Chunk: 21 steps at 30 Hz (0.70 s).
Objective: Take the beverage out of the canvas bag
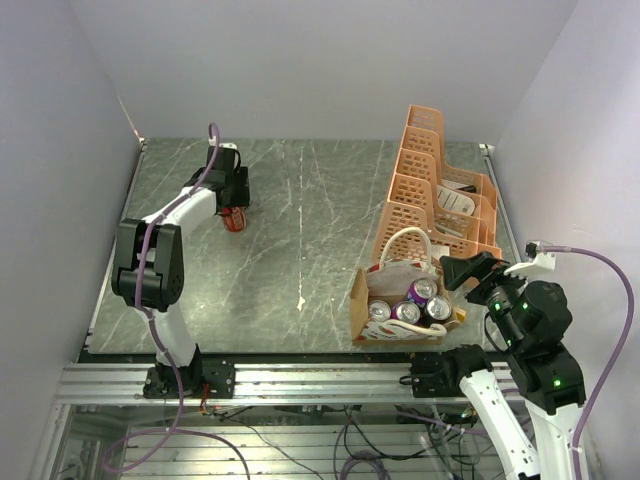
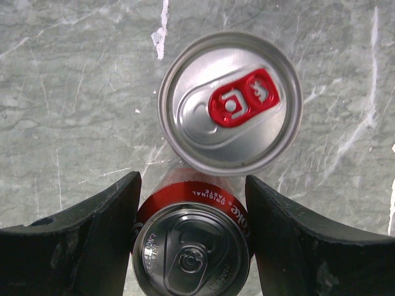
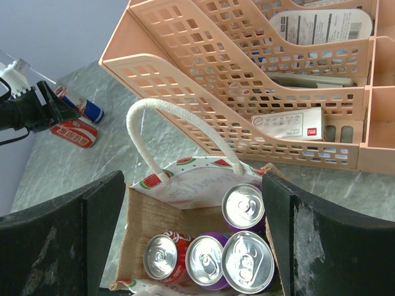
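Observation:
The canvas bag (image 1: 358, 300) stands open at the front right, tan inside (image 3: 148, 213) with a white loop handle (image 3: 160, 132). It holds several upright cans: a red cola can (image 3: 162, 256) and purple cans (image 3: 243, 206). My right gripper (image 3: 194, 179) is open and empty, held high to the right of the bag. My left gripper (image 1: 234, 208) is at the far left of the table. Its jaws sit against both sides of an upright red Coke can (image 2: 191, 246). A taller can with a red tab (image 2: 229, 102) stands right beyond it.
An orange lattice rack (image 1: 420, 190) with boxes and papers stands right behind the bag, close to its handle (image 3: 247, 80). White walls enclose the table on three sides. A metal rail runs along the near edge (image 1: 300, 380).

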Each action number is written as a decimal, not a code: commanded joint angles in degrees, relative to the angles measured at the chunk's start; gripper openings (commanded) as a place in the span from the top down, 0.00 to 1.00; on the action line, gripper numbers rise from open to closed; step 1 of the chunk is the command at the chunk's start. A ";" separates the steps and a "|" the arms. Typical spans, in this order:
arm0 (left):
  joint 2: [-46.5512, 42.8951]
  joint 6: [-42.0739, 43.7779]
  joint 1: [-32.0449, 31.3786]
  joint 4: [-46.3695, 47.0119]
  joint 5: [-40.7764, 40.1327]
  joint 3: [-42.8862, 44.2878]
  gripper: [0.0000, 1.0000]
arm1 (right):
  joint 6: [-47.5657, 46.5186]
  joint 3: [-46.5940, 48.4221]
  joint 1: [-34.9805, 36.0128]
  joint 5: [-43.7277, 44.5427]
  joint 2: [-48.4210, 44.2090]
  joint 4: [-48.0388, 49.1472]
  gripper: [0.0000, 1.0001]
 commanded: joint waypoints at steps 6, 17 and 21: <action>-5.18 0.22 0.48 1.43 0.07 2.19 0.11 | -0.84 -0.23 -0.47 -0.73 -1.49 0.65 0.08; -16.70 -1.11 0.19 -2.73 4.68 0.59 0.04 | -1.18 -0.15 -0.50 -1.09 -2.56 0.99 0.08; -26.80 -2.05 -4.68 -1.74 12.62 -5.15 0.06 | -1.12 -0.15 -0.50 -1.10 -2.54 0.87 0.08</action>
